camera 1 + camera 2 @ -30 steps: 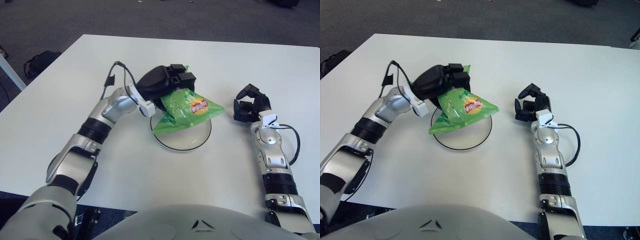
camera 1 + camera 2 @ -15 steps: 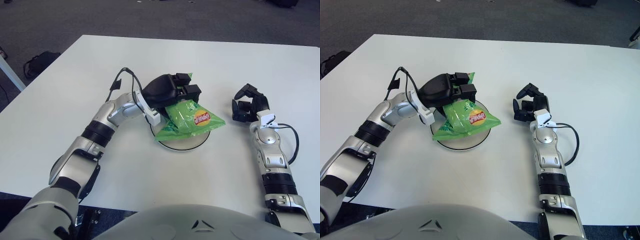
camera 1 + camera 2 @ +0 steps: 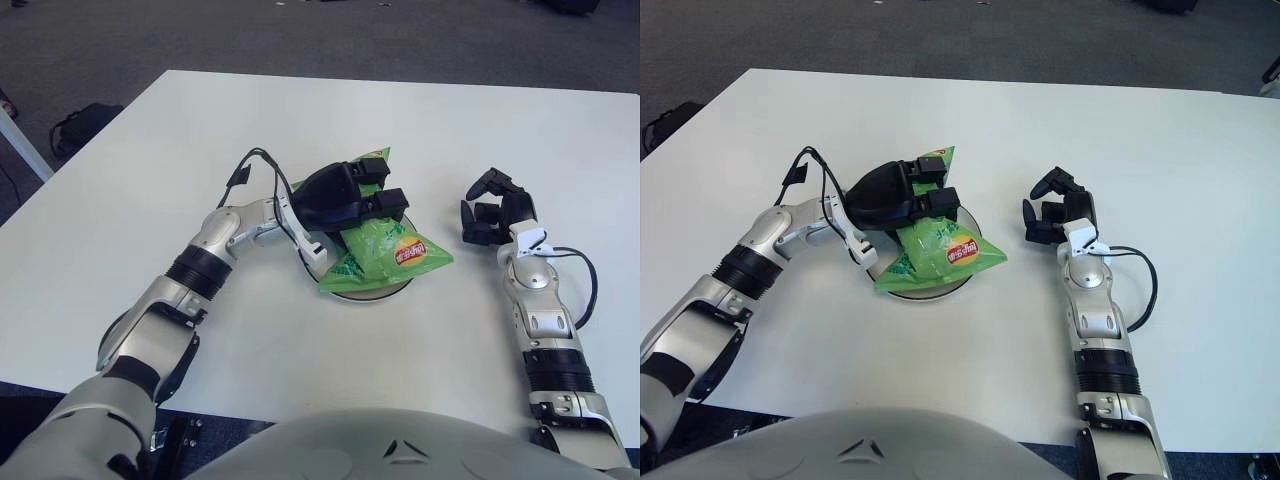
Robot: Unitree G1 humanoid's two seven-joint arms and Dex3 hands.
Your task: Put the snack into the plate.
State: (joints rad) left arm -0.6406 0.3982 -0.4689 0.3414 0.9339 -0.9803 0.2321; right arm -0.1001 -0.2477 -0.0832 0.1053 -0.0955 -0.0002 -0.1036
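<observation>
The left hand (image 3: 345,193) is clamped on the far end of a green snack bag (image 3: 385,255), its black fingers (image 3: 388,203) closed over the bag's upper part. The bag lies across a white plate (image 3: 400,289) with a dark rim, near the middle of the white table (image 3: 150,160). Most of the plate is hidden under the bag and the hand; only the near arc of its rim and a short stretch at the far right show. A green corner of the bag sticks out beyond the fingers on the far side, and its near-right corner reaches past the plate's rim over the table.

On the bag's face there is a round red and yellow logo (image 3: 962,250); its lettering is too small to read. The bag's long axis runs from far left to near right, with the sealed end pointing toward the near right.

The right hand (image 3: 492,208) shows to the right of the plate, apart from it, with its fingers curled in and holding nothing. A black cable (image 3: 585,285) loops beside its forearm. Beyond the table's far edge lies dark carpet (image 3: 300,35).
</observation>
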